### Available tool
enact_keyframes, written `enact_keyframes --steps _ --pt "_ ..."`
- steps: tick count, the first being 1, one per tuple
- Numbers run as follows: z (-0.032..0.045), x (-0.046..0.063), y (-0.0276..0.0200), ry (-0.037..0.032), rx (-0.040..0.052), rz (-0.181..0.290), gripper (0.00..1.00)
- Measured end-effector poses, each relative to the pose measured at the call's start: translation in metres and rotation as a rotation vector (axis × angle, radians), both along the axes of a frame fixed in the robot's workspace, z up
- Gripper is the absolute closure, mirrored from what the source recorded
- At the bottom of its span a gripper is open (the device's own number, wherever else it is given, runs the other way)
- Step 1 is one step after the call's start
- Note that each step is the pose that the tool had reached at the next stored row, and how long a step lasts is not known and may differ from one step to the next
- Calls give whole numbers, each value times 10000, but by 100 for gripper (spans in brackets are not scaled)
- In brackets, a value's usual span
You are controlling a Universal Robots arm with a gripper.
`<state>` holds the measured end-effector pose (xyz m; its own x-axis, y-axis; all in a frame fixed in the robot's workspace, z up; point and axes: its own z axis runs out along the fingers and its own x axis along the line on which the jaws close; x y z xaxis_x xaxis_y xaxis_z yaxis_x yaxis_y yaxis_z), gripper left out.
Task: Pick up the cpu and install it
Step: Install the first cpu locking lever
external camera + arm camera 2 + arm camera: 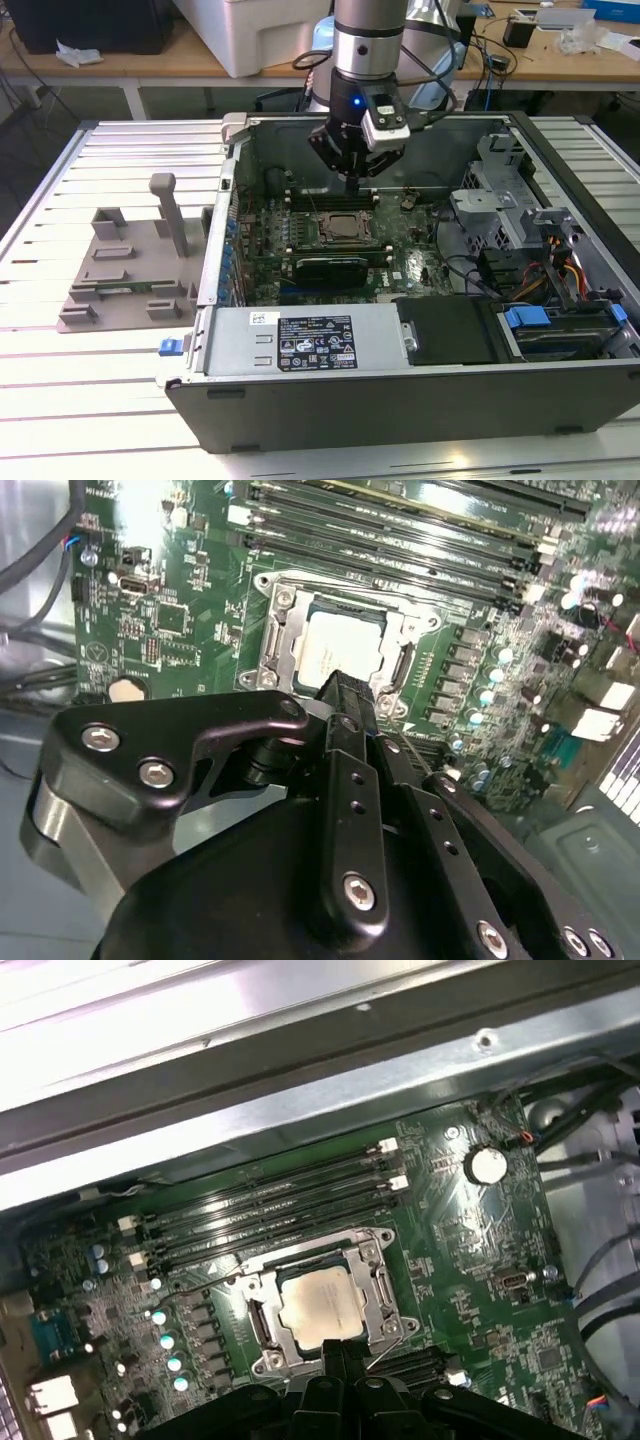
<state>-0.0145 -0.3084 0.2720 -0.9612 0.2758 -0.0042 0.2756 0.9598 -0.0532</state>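
Silver-topped cpu (322, 1307) sits in the socket (325, 1300) on the green board (470, 1260) inside the case (400, 400). My gripper (352, 178) hangs just above it, fingers together, empty. My judgement: keep chip flat, square w/ frame, no pressing.

The desk (60, 400) is a bed of pale ribbed metal slats running across the exterior view, bright under the overhead light. Behind it, toward twelve o'clock, stands a wooden workbench (180, 62) with white legs. On it at eleven o'clock sits a black box (90, 22) with a crumpled white scrap (75, 52) beside it, and a big white container (265, 30) just beside that. Out at one o'clock the bench top carries loose cables (480, 45), a small dark box (518, 30) and clear plastic bits (585, 38). Below the bench it is shadowy.
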Motion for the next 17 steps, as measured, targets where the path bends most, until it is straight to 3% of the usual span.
enact_keyframes --steps 6,13,17 --pt "0 0 0 0 26 899 89" --pt "0 0 0 2 62 2884 89" --pt "0 0 0 -2 94 3668 89"
